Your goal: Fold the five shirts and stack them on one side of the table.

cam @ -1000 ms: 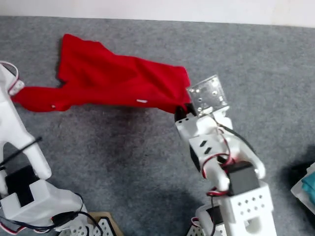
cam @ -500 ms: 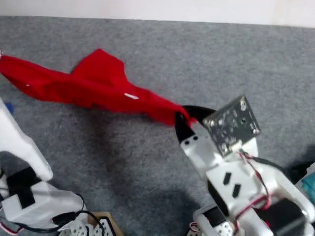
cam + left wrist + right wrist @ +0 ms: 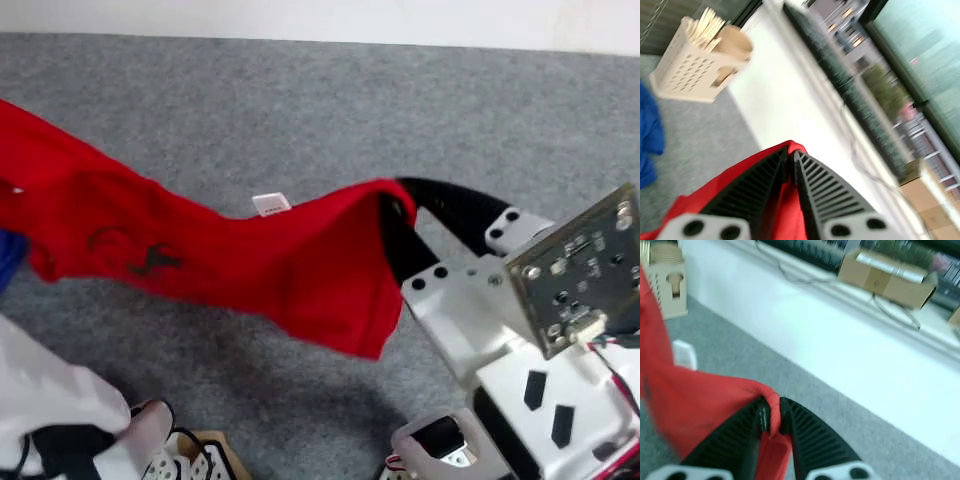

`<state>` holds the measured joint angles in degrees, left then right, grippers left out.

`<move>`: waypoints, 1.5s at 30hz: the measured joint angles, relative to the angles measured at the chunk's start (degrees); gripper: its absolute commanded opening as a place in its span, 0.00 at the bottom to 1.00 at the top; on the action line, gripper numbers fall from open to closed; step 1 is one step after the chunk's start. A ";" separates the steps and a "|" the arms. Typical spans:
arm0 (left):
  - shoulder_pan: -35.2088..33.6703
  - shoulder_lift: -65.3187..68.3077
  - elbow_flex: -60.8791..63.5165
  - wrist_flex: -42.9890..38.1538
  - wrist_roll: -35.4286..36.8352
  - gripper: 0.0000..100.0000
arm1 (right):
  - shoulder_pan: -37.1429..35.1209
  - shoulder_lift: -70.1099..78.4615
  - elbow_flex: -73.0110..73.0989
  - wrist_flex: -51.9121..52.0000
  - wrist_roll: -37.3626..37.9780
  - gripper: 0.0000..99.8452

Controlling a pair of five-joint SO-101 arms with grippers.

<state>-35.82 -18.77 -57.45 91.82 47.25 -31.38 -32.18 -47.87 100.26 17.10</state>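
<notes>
Red shirt (image 3: 250,270) has lifted up; wrist views show left gripper (image 3: 790,152) and right gripper (image 3: 772,402) each clamped on it

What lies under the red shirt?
Grey mat shows below the shirt, which hangs between the left tool and right tool. A blue cloth peeks out at its edge; whatever else lies beneath is covered.

Office-like room: big windows (image 3: 922,52), cardboard box (image 3: 885,276).
</notes>
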 measured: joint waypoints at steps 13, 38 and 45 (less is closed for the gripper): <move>-0.18 6.51 0.00 -12.04 0.62 0.01 | 4.84 11.25 -2.20 -2.11 2.11 0.01; 7.82 32.88 0.18 -52.92 0.79 0.01 | 14.95 30.07 -2.11 -32.70 2.11 0.01; 7.74 32.44 -5.27 -52.57 0.79 0.01 | 15.21 30.07 -4.04 -30.33 2.11 0.01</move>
<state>-28.09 13.67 -62.73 39.25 48.04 -16.18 -2.11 -51.91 69.93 19.21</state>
